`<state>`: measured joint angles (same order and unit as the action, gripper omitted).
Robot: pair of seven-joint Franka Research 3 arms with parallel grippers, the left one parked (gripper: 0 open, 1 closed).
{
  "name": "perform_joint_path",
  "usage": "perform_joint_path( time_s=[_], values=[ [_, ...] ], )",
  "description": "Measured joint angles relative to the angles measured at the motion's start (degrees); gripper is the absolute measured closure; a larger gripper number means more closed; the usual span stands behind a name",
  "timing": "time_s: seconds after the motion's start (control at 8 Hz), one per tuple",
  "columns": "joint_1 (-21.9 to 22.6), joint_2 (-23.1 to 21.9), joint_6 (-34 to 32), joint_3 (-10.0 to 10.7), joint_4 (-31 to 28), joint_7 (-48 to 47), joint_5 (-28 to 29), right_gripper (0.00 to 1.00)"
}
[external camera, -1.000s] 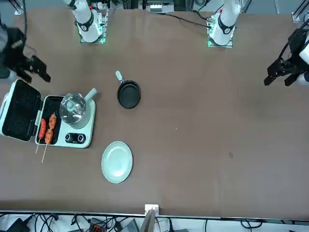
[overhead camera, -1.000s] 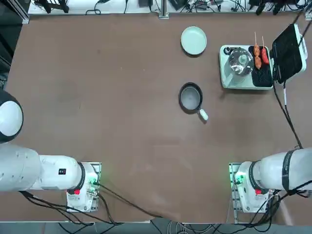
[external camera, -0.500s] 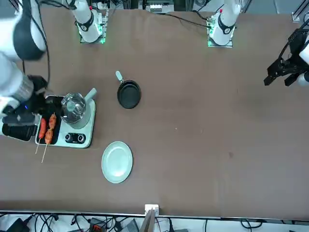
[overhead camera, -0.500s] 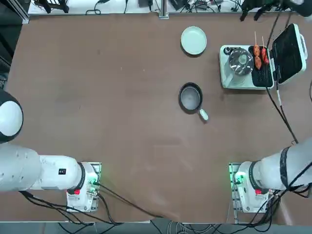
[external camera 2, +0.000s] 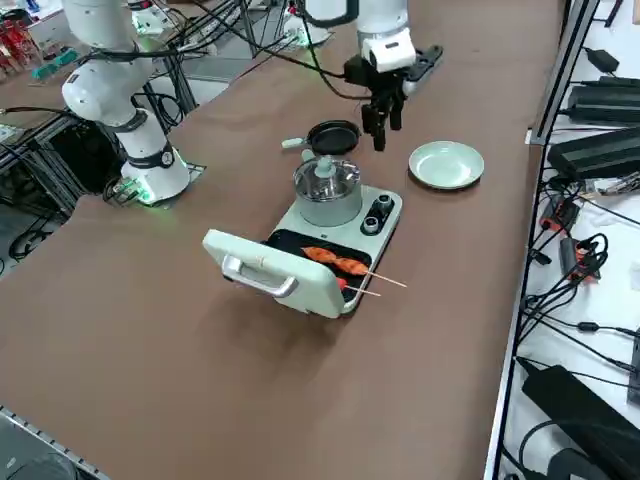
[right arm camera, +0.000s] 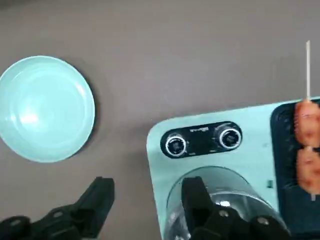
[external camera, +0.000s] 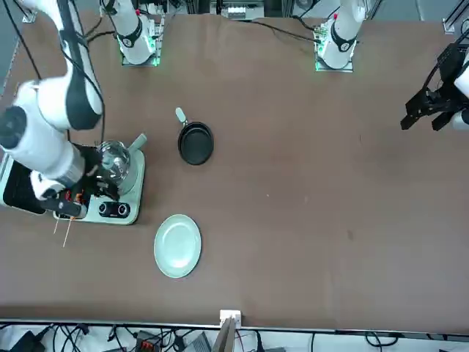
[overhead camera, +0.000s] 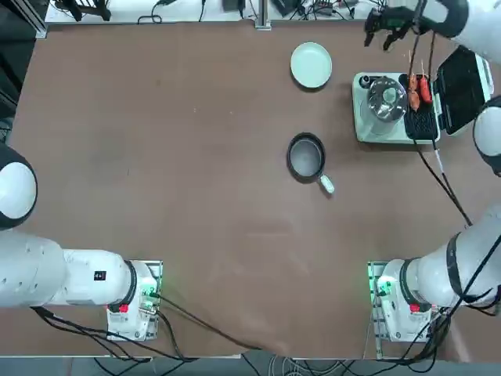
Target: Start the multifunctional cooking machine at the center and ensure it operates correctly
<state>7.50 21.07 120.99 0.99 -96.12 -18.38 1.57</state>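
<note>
At the table's far right, the right gripper [right arm camera: 147,200] hovers above the cooking machine [right arm camera: 210,150], jaws apart and empty. Its knobs [right arm camera: 230,137] appear untouched; starting remains.

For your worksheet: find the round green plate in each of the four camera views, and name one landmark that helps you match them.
Top: plate upper middle, left of the cooker.
Front: plate lower left, right of the cooker.
Right side: plate upper right, beyond the cooker.
Wrist: plate beside the cooker.
Landmark: the cooker's two knobs, on the edge nearest the plate.
</note>
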Motion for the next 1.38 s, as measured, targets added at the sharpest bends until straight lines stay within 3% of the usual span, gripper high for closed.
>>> perform_joint_path(
  time_s=[0.62,1.38],
  values=[
    [0.0,7.3,9.7,1.7,-2.5,-3.5,0.0,0.29],
    [0.2,9.6,12.0,2.3,-4.1,-3.8,0.0,0.33]
  ],
)
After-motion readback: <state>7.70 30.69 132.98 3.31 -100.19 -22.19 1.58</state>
